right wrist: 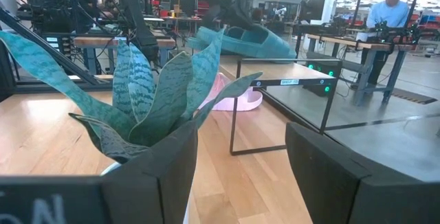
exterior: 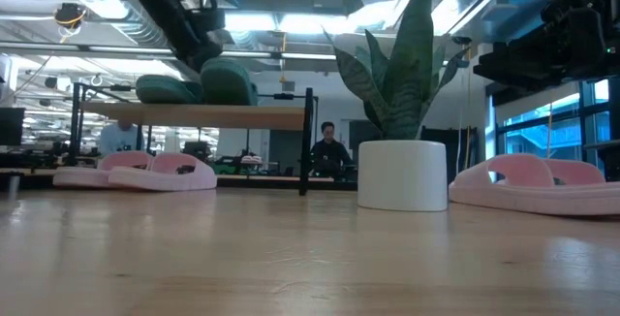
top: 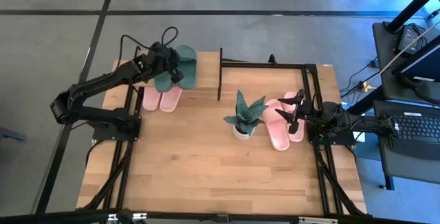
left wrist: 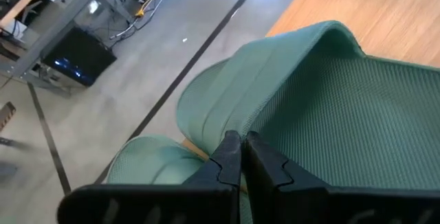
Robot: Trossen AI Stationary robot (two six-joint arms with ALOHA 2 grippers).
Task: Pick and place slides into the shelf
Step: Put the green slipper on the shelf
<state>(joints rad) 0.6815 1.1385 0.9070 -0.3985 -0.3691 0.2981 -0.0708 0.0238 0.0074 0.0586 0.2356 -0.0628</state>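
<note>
Two dark green slides (top: 177,69) lie side by side on the shelf's top board (top: 206,81), also visible in the low view (exterior: 208,81). My left gripper (left wrist: 240,148) is shut and sits right over the strap of one of them. Two pale pink slides (top: 161,99) lie on their soles under the board (exterior: 194,115). Another pink pair (top: 280,124) lies on the table at the right. My right gripper (right wrist: 240,162) hangs above that pair, open, with nothing between its fingers. My left gripper has its shut fingertips (left wrist: 230,152) on the wide strap (left wrist: 258,90) of one green slide, at the strap's edge. It comes slanting down from the table's left. The slide lies flat on the shelf's top board. I see the strap's edge pinched between the fingers.
A spiky green plant in a white pot (top: 244,116) stands mid-table, just left of the right pink pair. A thin black metal frame (top: 275,64) runs along the far edge, right of the shelf. The near half of the wooden table (top: 206,176) is bare. People stand in the room beyond.
</note>
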